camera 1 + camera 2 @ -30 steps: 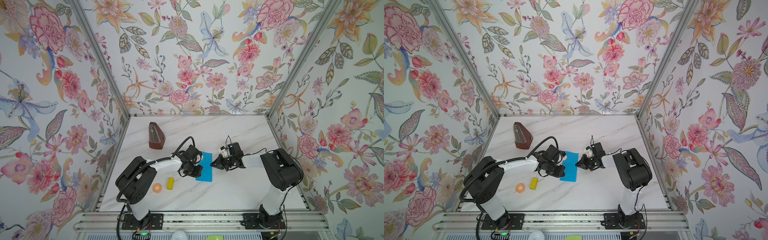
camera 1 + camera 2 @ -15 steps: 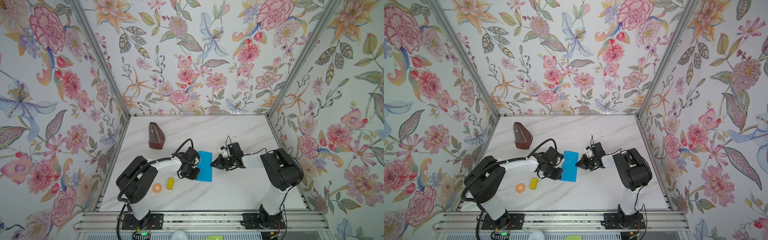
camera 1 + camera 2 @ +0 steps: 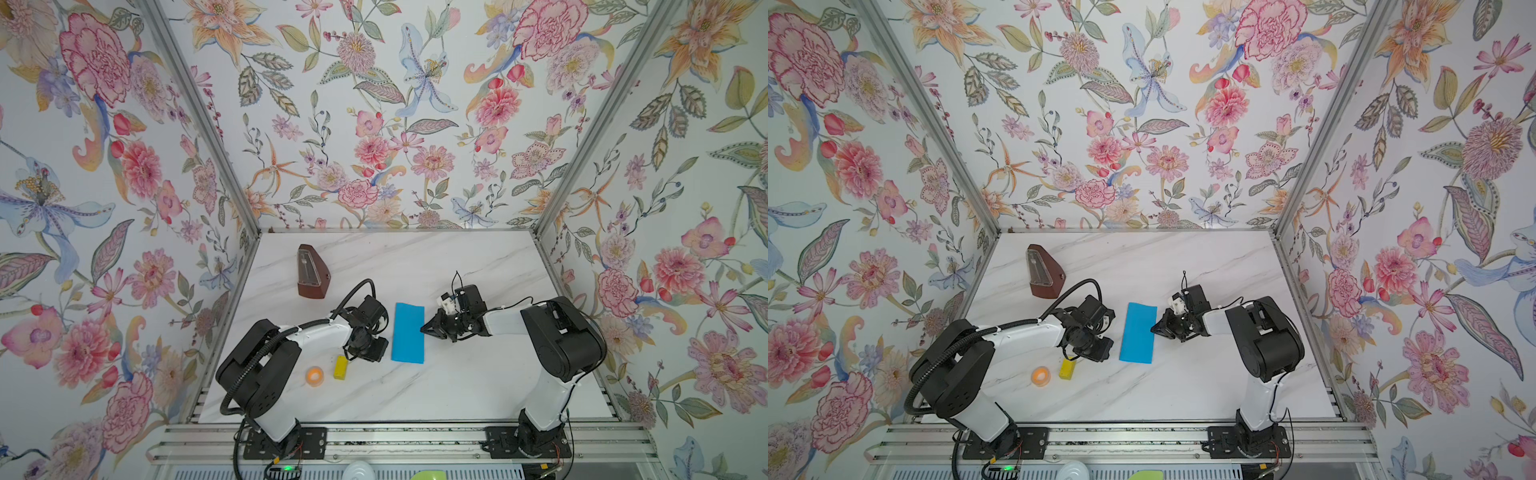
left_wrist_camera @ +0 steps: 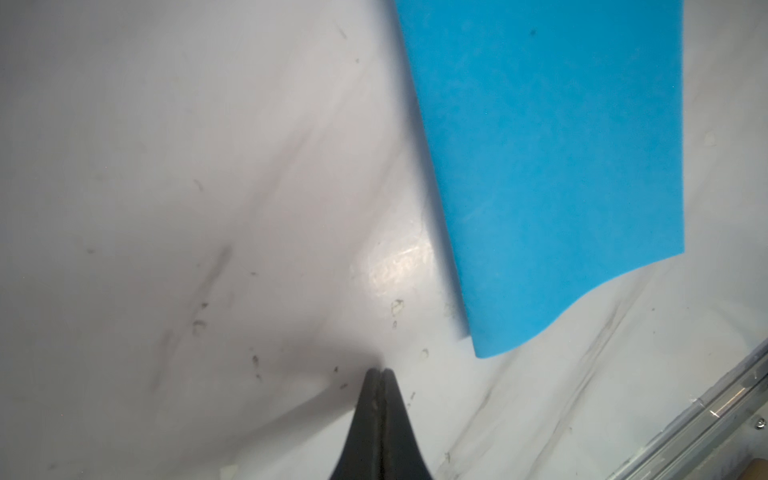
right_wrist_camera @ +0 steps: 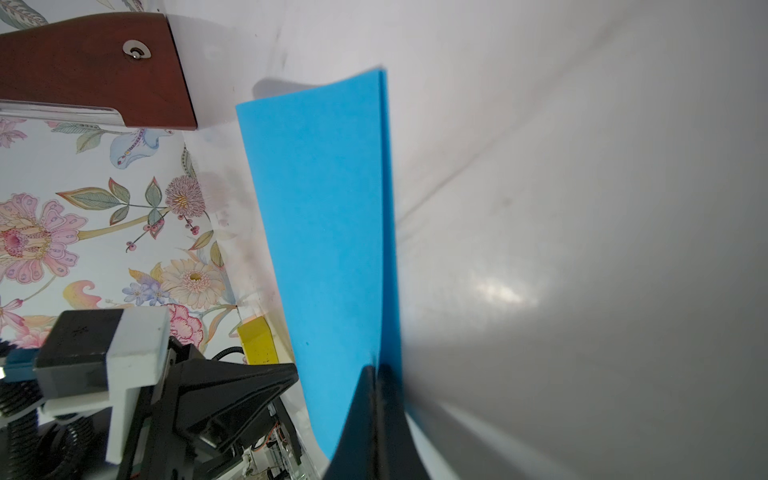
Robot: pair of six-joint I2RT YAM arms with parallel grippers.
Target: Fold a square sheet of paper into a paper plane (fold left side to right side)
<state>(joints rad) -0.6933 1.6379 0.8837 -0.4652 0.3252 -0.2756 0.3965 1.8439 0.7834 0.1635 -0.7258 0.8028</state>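
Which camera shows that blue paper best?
Both top views: the whole blue paper shows, all four edges. The left wrist view cuts it off; the right wrist view sees it close, at a slant.

1. You've got the sheet of paper (image 3: 408, 333) folded over left to right mid-table (image 3: 457, 386), centre of both top views.
2. Your left gripper (image 3: 376, 352) sits just left of it, and your right gripper (image 3: 424, 329) touches its right edge.
3. Metronome (image 3: 311, 272) is behind, upper left. Block (image 3: 340, 368) and ring (image 3: 314, 376) are lower left, side by side.

Bright even light, fairly sharp wrist views
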